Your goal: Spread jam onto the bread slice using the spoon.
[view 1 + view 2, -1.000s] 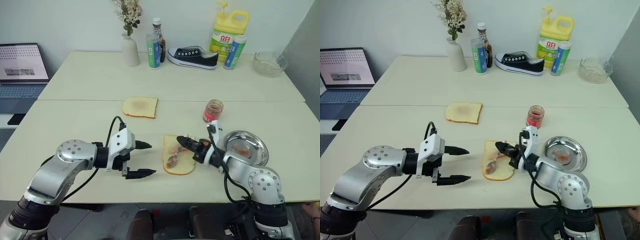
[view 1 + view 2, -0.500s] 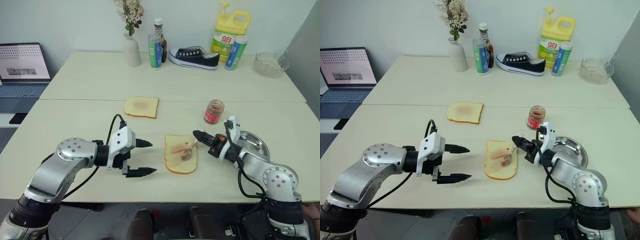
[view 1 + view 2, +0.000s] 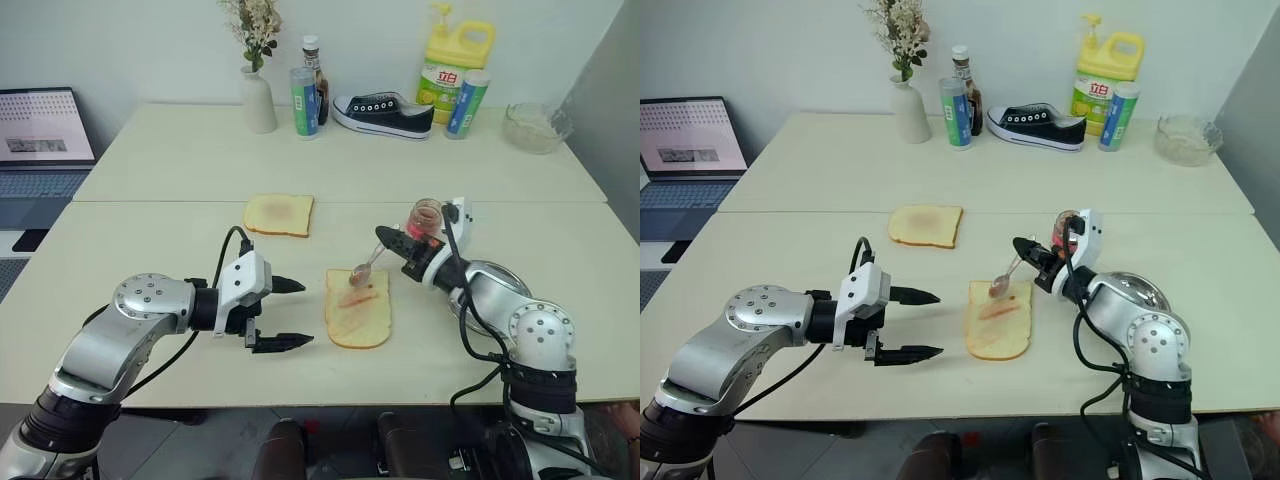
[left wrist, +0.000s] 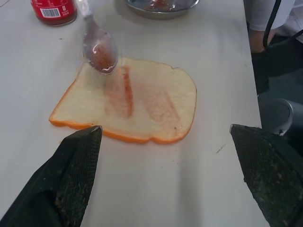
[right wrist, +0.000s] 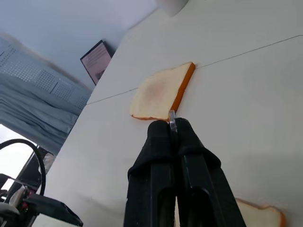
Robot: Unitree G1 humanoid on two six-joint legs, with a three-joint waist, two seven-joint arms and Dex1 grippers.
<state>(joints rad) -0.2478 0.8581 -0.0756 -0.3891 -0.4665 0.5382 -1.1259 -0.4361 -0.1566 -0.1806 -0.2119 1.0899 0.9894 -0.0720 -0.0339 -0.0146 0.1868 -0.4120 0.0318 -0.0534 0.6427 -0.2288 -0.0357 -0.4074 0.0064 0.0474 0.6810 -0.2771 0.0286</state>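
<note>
Right gripper: I see its two black fingers clenched on the thin handle of the spoon, holding it up over the far edge of the bread slice. In the right wrist view the fingers press together with the metal handle tip poking out between them.
Spoon: it slants down from the gripper toward the bread, its little oval bowl carrying a dab of red jam. From the left wrist view the bowl hangs above the slice's edge; I cannot tell whether it touches the bread.
Bread slice: it lies flat on the near table, between my two grippers, pale face up with a golden crust. Reddish smears of jam run in streaks across its face.
Jam jar: small clear glass with red inside, standing just behind the right gripper, beyond the bread.
Left gripper: released, fingers spread wide, hovering beside the bread on my left and pointing toward it, holding nothing.
Steel plate: round and shiny, near the right arm, with a reddish smear in it.
Second slice: browner centre, lying farther back on the table, well apart from the jam-smeared one.
Far table: vase, bottles, black shoe, yellow detergent jug, glass bowl along the wall.
</note>
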